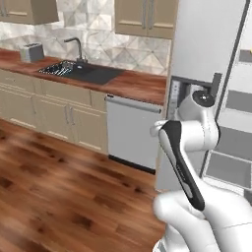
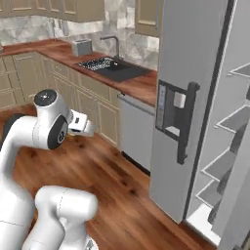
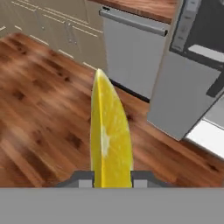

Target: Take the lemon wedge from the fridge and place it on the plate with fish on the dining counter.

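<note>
Partly hidden, lemon wedge [image 3: 109,135] sits between gripper [image 3: 112,179] fingertips.

Fridge [image 2: 188,97] stood right of the dishwasher [image 2: 139,132], door open, shelves [image 2: 234,122] inside. Sink [image 1: 81,72] sat in the counter [image 1: 138,84] left of the dishwasher, toaster [image 1: 32,52] further left. Wedge [image 3: 109,135] sat between the gripper [image 3: 112,178] fingers, over the floor [image 1: 54,197].

Fridge [image 1: 206,59] cut off at top and 3 o'clock edges — shelf contents too blurred to tell. Lemon wedge [image 3: 109,140] base hidden between fingers [image 3: 83,178].
</note>
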Robot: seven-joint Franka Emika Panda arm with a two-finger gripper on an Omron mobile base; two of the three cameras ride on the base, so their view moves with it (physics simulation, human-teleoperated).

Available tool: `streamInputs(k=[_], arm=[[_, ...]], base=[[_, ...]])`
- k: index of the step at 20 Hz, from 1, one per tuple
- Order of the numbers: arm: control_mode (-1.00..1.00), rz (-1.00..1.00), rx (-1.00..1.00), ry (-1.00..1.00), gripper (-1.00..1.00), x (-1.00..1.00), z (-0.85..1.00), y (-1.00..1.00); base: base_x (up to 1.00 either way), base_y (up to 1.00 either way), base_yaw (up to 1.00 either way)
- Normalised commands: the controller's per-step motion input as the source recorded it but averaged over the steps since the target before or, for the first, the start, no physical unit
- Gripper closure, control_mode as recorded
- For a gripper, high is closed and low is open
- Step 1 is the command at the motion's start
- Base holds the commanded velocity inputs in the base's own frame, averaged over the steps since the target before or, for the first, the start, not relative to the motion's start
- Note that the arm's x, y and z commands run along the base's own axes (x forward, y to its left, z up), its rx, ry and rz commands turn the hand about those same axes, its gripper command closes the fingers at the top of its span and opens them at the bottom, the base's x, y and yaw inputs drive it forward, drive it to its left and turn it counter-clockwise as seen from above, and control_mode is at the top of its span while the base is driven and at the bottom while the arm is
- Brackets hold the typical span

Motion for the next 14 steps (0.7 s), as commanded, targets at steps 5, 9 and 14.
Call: streamInputs(k=[5, 9, 14], arm=[[1.00, 0.00, 0.00, 0.00, 1.00, 0.00, 0.00, 0.00], [1.00, 0.00, 0.00, 0.00, 1.00, 0.00, 0.00, 0.00], [1.00, 0.00, 0.00, 0.00, 1.00, 0.00, 0.00, 0.00]], base=[[0.00, 0.00, 0.98], [0.00, 0.00, 0.97], [0.13, 0.00, 0.89]])
